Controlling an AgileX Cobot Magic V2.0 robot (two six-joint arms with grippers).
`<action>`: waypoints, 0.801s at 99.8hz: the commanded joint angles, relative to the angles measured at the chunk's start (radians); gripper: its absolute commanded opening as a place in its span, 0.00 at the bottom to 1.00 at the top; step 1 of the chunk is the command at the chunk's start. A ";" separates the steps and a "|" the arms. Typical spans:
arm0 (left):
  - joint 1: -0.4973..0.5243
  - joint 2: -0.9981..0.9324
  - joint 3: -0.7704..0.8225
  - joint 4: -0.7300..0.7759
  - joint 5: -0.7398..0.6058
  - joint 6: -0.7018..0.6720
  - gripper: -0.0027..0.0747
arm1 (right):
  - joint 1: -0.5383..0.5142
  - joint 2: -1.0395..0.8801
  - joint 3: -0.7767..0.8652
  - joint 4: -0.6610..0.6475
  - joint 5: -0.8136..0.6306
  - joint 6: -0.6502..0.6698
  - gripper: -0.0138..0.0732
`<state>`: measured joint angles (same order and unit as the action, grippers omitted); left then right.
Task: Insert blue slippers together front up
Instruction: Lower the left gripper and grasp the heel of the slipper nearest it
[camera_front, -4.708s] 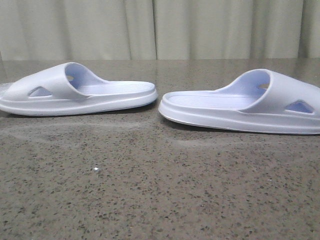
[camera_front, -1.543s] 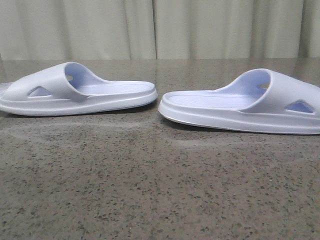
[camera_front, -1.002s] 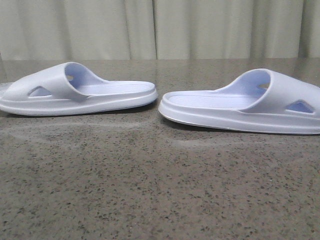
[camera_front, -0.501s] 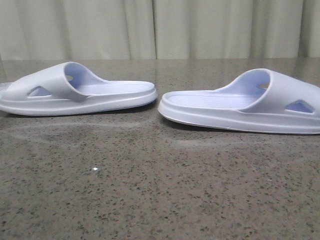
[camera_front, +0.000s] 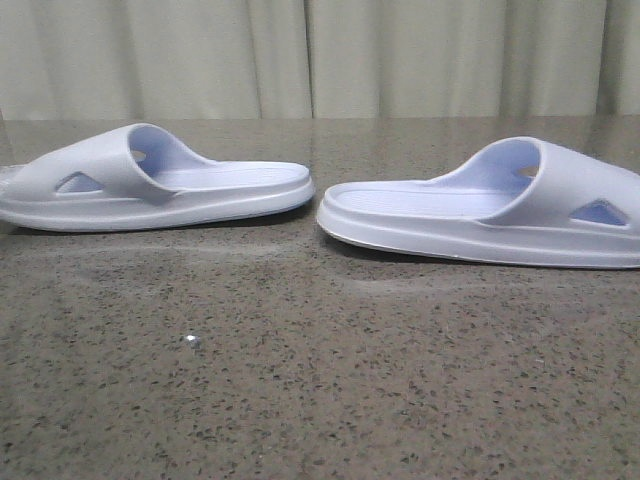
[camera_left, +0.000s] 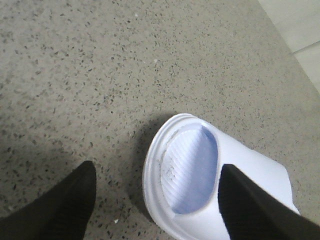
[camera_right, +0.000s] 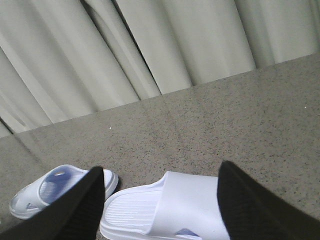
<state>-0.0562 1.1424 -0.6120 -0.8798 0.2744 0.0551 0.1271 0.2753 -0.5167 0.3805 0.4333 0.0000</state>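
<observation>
Two blue slippers lie flat on the speckled table, heels towards each other with a small gap between them. In the front view the left slipper (camera_front: 150, 190) has its strap at the left and the right slipper (camera_front: 500, 215) has its strap at the right; no gripper shows there. My left gripper (camera_left: 155, 172) is open above the left slipper (camera_left: 192, 175), one finger (camera_left: 65, 210) over bare table and the other (camera_left: 255, 210) over the strap. My right gripper (camera_right: 161, 170) is open above the right slipper (camera_right: 170, 205), apart from it. The left slipper (camera_right: 45, 192) shows beyond.
A pale curtain (camera_front: 320, 55) hangs behind the table's far edge. The brown speckled tabletop (camera_front: 320, 380) stretches in front of the slippers. In the left wrist view a table edge runs past the pale curtain (camera_left: 300, 30).
</observation>
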 joint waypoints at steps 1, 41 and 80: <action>-0.002 0.009 -0.059 -0.018 -0.025 0.010 0.62 | 0.001 0.018 -0.036 0.011 -0.080 0.000 0.64; -0.002 0.150 -0.160 -0.022 0.039 0.026 0.62 | 0.001 0.018 -0.036 0.011 -0.082 0.000 0.64; -0.003 0.226 -0.187 -0.063 0.059 0.027 0.62 | 0.001 0.018 -0.036 0.011 -0.106 0.000 0.64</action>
<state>-0.0562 1.3796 -0.7655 -0.9104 0.3450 0.0803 0.1271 0.2753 -0.5167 0.3805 0.4259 0.0000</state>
